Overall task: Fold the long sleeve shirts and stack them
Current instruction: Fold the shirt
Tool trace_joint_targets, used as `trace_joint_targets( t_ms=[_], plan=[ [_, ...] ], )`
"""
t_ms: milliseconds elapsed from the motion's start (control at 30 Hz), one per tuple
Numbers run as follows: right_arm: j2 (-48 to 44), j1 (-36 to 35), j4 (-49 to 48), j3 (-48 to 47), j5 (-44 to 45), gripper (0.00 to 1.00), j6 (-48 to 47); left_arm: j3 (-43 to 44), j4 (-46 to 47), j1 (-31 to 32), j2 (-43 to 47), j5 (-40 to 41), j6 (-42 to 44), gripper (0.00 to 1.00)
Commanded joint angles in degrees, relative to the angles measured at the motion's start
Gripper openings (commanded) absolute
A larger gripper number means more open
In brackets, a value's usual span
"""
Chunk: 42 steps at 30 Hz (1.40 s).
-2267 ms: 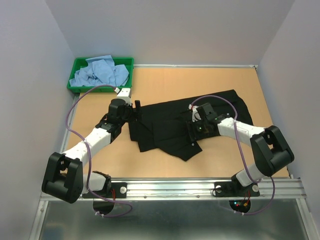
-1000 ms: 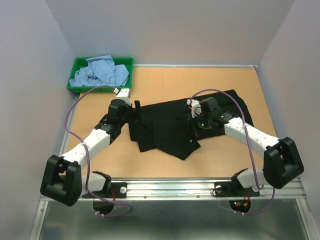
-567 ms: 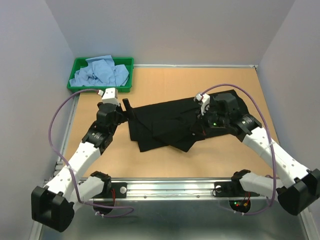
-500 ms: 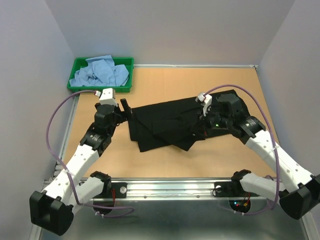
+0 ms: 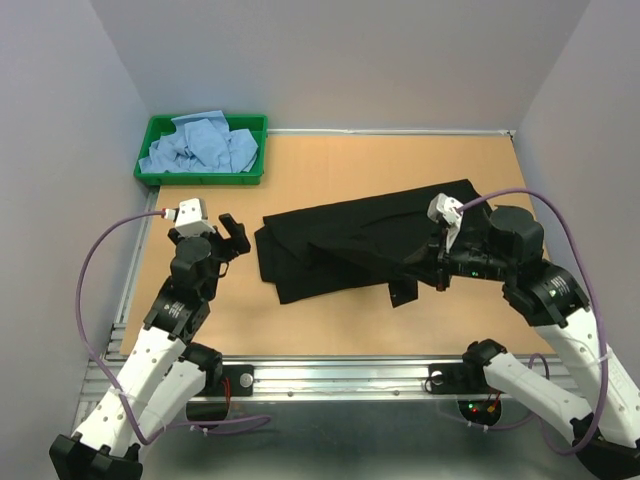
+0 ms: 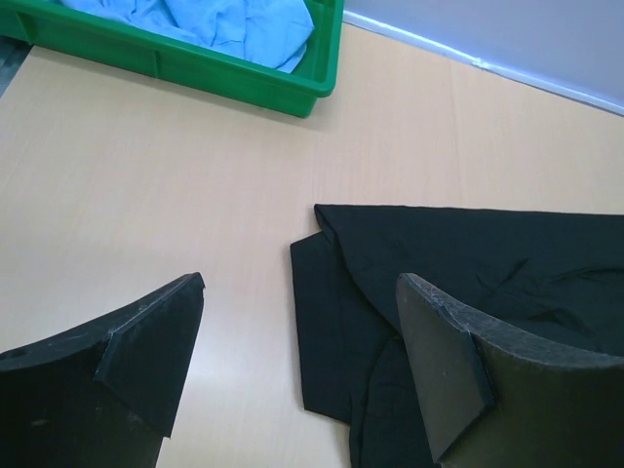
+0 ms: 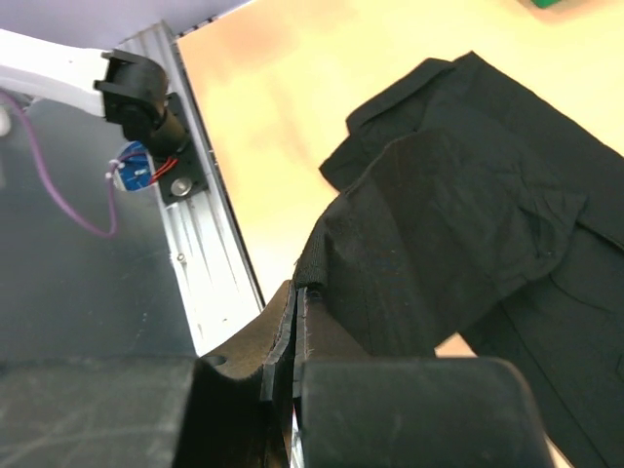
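The soft black button-front shirt point(image 5: 340, 250) lies on the worktop point(image 5: 330, 170), right of the green plastic tray point(image 5: 160, 172). The right gripper point(image 7: 297, 302) holds a raised fold, jaws clamped, probably to fold it. The left gripper point(image 5: 235, 232) waits with jaws apart.

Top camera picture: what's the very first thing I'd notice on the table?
The big black shirt spread across the middle of the brown table, with the right hand pinching one edge and holding it up. Next, the bright green tray in the far left corner, heaped with light blue shirts. The left hand is open, just left of the black shirt.
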State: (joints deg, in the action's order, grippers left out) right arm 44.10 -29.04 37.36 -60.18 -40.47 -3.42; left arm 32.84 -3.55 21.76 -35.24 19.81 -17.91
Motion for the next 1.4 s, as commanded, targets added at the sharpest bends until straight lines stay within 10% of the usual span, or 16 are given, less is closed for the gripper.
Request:
trace_joint_targets(
  t_ms=[0,767,1367],
  plan=[
    [-1.82,-0.58,2.53,-3.62,-4.0,0.0,0.17,-1.46,2.14,0.13,1.67,2.34,-0.46,0.91],
    [-6.31,-0.58,20.73,-10.92,4.51,0.01,-0.98,-2.08,3.29,0.13,1.32,1.55,0.16,0.91],
    [23.56,-0.58,6.94,-18.83,31.22,0.0,6.41,-1.38,5.4,0.21,-5.88,-9.44,2.27,0.91]
  ],
)
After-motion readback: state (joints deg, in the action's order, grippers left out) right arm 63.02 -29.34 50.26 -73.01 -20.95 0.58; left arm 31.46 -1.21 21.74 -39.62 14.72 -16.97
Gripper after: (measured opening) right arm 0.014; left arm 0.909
